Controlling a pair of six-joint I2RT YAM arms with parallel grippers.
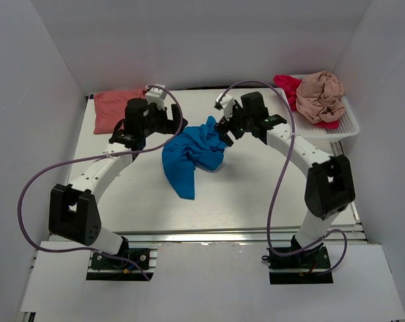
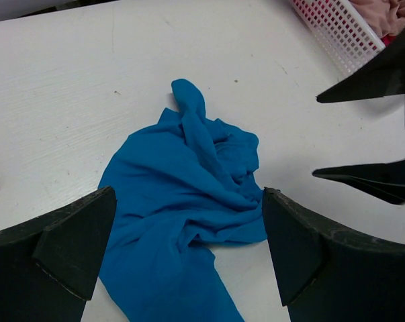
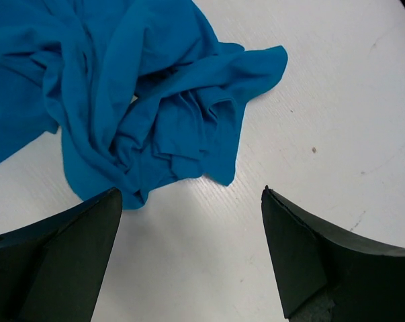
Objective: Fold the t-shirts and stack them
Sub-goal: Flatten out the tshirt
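Observation:
A bright blue t-shirt (image 1: 191,156) lies crumpled in the middle of the table, also seen in the left wrist view (image 2: 182,215) and the right wrist view (image 3: 121,100). A salmon-coral t-shirt (image 1: 115,109) lies folded at the far left. A beige-pink t-shirt (image 1: 320,96) and a magenta-red one (image 1: 288,86) sit in the basket. My left gripper (image 1: 178,126) is open and empty at the blue shirt's left far edge (image 2: 189,201). My right gripper (image 1: 222,129) is open and empty at its right far edge (image 3: 192,198).
The white slotted basket (image 1: 336,129) stands at the far right of the table and shows in the left wrist view (image 2: 336,30). The right gripper's fingers (image 2: 377,178) show in the left wrist view. White walls enclose the table on three sides.

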